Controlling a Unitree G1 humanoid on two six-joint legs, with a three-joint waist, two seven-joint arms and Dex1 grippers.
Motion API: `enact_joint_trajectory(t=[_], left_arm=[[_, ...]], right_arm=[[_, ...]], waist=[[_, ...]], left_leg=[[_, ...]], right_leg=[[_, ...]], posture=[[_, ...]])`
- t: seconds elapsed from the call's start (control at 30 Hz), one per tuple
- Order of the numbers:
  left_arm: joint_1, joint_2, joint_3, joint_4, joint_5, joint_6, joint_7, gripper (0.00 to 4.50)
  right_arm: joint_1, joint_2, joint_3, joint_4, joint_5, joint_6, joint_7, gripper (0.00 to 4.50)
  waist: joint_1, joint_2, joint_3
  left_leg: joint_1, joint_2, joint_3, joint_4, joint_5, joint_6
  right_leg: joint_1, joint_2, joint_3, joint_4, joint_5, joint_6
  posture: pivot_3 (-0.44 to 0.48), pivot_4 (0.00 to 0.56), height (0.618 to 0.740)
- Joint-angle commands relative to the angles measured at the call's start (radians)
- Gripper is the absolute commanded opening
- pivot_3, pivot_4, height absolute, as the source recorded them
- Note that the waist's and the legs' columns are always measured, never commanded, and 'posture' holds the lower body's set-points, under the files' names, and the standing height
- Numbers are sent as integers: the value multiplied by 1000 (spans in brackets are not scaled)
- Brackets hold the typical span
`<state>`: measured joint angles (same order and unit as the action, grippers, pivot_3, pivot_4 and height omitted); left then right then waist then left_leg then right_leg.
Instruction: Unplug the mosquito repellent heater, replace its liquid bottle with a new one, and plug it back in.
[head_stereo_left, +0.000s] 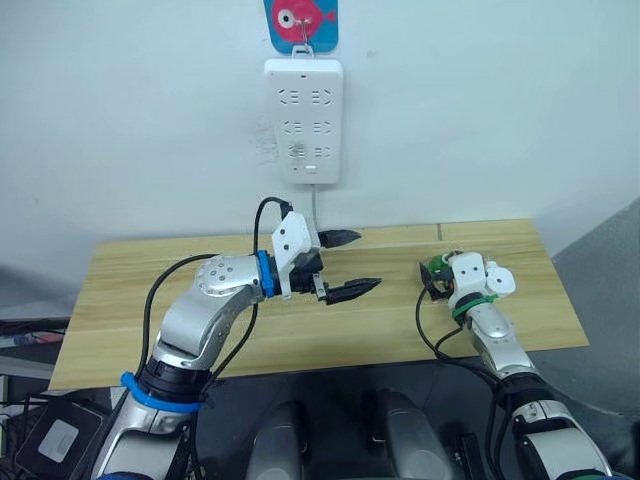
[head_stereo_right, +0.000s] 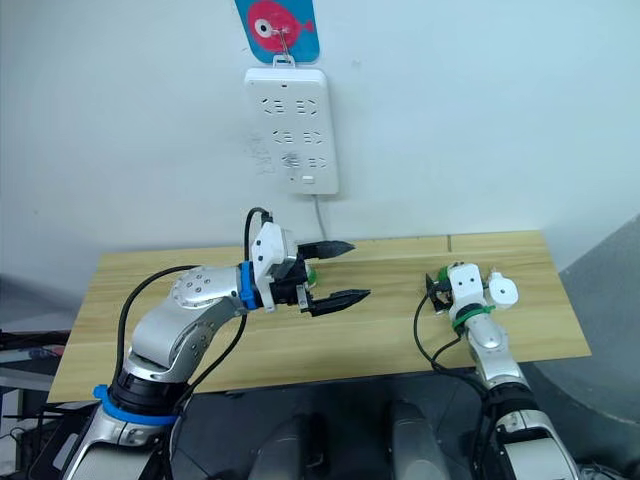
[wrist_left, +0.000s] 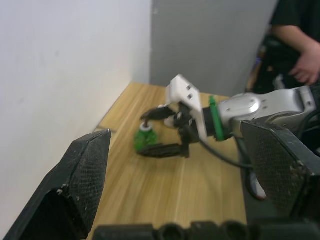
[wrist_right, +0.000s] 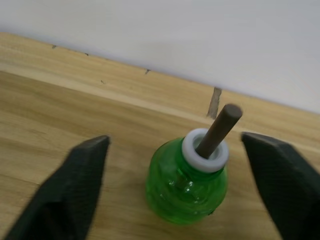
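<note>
A green liquid bottle (wrist_right: 186, 191) with a white collar and a brown wick stands upright on the wooden table (head_stereo_left: 150, 290) at its right side. My right gripper (head_stereo_left: 434, 280) is open, one finger on each side of that bottle, not touching it. My left gripper (head_stereo_left: 352, 264) is open with nothing between its fingers, hovering above the table's middle and pointing right toward the right gripper. A bit of green (head_stereo_right: 312, 275) shows just behind the left gripper's fingers; I cannot tell what it is. The mosquito repellent heater is on the table, just right of my right gripper.
A white power strip (head_stereo_left: 303, 120) hangs on the wall above the table's back edge, its cable running down behind the table. A person (wrist_left: 300, 40) in a dark top stands beyond the table's right end.
</note>
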<state>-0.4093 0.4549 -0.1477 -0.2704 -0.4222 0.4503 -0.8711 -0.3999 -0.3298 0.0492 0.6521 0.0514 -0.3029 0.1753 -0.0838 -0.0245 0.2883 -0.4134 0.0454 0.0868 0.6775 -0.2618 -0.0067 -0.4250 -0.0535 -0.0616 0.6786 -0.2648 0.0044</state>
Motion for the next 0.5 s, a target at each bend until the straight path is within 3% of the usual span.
enact_joint_trajectory(t=[0.03, 0.17, 0.3, 0.5], left_arm=[[107, -14, 53, -76, 49, -61, 107, 4500], [312, -67, 114, -114, 153, -160, 289, 4500], [472, -127, 131, -68, 279, -305, 436, 4500], [476, -234, 128, 152, 359, -477, 560, 4500]], right_arm=[[46, -34, -26, -208, -13, 2, 27, 4458], [90, -71, -1, -484, 16, 133, 120, 4458], [111, -120, 66, -725, 137, 386, 321, 4458], [89, -213, 131, -984, 267, 693, 511, 4458]], waist=[[0, 3, 4], [-3, 5, 15], [1, 4, 35], [10, 3, 63]], left_leg=[[0, 0, 0, 0, 0, 0], [1, 1, 1, -2, 0, 0], [3, 1, 1, -1, -3, 4], [4, 0, 0, -1, -3, 5]], right_leg=[[0, 0, 0, 0, 0, 0], [0, 0, 1, 0, 0, 0], [1, 0, 1, 0, 0, 0], [2, -2, 0, -1, 1, -1]], posture=[[-194, 337, 740], [-197, 365, 740], [-195, 389, 740], [-208, 418, 740]])
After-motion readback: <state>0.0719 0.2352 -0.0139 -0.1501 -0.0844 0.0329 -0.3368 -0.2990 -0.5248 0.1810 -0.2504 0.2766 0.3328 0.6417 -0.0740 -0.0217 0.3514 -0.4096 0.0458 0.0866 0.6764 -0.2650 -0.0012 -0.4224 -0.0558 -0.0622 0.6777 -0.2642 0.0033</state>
